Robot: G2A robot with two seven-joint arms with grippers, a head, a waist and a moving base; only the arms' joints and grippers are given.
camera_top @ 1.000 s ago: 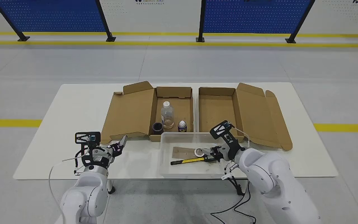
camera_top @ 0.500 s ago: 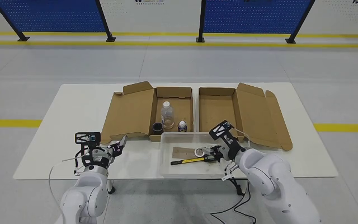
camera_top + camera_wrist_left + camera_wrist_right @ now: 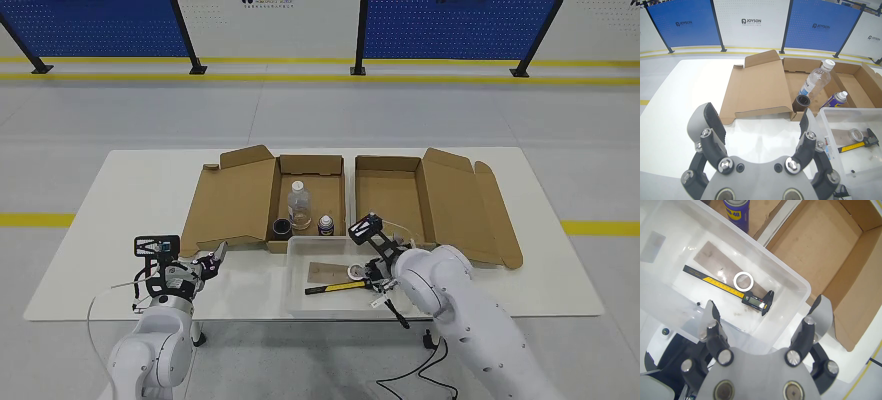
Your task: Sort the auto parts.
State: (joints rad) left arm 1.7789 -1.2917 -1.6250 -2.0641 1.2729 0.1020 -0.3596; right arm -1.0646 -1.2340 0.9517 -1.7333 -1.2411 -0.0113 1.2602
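A clear plastic bin [image 3: 300,262] at the table's front holds a black-and-yellow digital caliper [image 3: 730,290], a silver metal ring [image 3: 743,281] and a flat grey plate [image 3: 715,258]. My right gripper [image 3: 766,309] hangs open above the bin's near right corner, over the caliper's head, with nothing between its fingers; in the top view the right gripper [image 3: 378,278] sits over the bin's right end. My left gripper [image 3: 761,121] is open and empty above bare table left of the bin, at the front left [image 3: 217,258].
The left cardboard box [image 3: 310,170] holds a clear water bottle [image 3: 814,81], a blue spray can [image 3: 834,99] and a black cylinder [image 3: 801,103]. The right cardboard box [image 3: 390,200] stands open behind the bin, its flaps spread out.
My right arm has swung left, bringing its gripper from the bin's right edge to over the bin's inside. The left arm has not moved.
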